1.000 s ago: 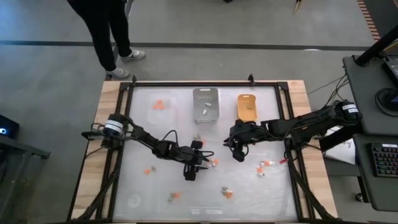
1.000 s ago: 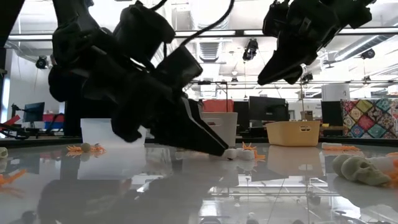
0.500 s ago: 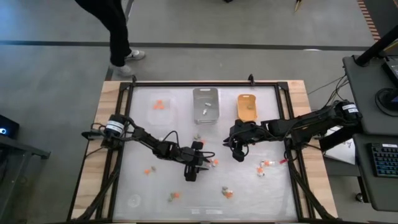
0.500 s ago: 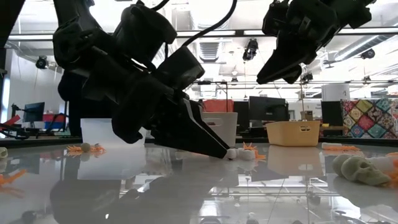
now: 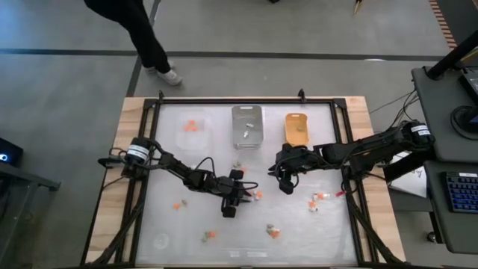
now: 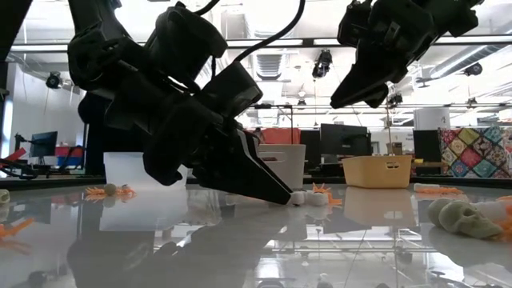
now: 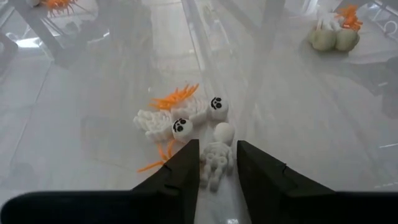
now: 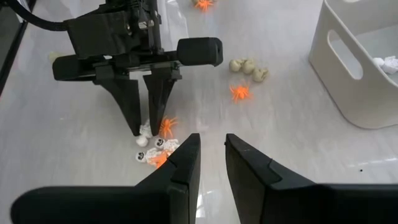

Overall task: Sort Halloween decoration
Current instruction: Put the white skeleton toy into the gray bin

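grey floor (image 5: 299,30) around the table — ceiling strip lights (image 6: 272,42), monitors (image 6: 342,138) behind.

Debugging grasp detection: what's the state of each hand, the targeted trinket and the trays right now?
left hand: down at the table, fingers pinching the white skeleton
white skeleton: lying on the table, between the left hand's fingers
right hand: raised above the table, slightly open, empty
clear tray: upright, orange trinkets inside
grey tray: upright, white pieces inside
orange-yellow tray: upright, contents unclear
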{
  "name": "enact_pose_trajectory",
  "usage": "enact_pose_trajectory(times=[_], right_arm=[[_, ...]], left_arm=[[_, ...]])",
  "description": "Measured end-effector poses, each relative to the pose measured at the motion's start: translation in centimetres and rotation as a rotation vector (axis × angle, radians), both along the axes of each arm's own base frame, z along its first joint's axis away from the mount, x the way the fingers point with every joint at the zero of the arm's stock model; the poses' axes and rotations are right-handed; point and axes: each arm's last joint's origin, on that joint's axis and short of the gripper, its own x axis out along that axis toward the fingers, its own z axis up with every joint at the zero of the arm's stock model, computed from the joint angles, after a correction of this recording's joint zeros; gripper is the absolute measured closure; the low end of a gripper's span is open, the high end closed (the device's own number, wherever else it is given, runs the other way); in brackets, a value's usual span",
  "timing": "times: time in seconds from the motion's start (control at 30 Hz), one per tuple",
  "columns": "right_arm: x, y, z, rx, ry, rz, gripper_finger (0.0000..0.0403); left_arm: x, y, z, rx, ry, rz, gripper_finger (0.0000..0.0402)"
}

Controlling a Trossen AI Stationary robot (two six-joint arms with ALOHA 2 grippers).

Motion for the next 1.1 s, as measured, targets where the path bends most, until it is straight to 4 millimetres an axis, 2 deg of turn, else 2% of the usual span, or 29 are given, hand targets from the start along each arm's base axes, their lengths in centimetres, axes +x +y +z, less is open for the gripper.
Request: enact_pose_trajectory(times=[0.43,0.93,1.1], right_arm=[[0.0,0.0,0.0,0.0,0.0,0.0,0.0337],[0.0,0.0,0.0,0.001,-0.001,0.0,0.0337],[0.0,0.0,0.0,0.001,-0.005,0.0,0.0337]], left_arm=[[-0.1,-0.3,0.3,-0.009,-0.007,-0.006,0.0327],[-0.2,-0.3,2.5,-0.037,-0.049,0.008,0.0327],[-0.5,0.4,4.3,-0.019,-0.06,0.018,0.0327]])
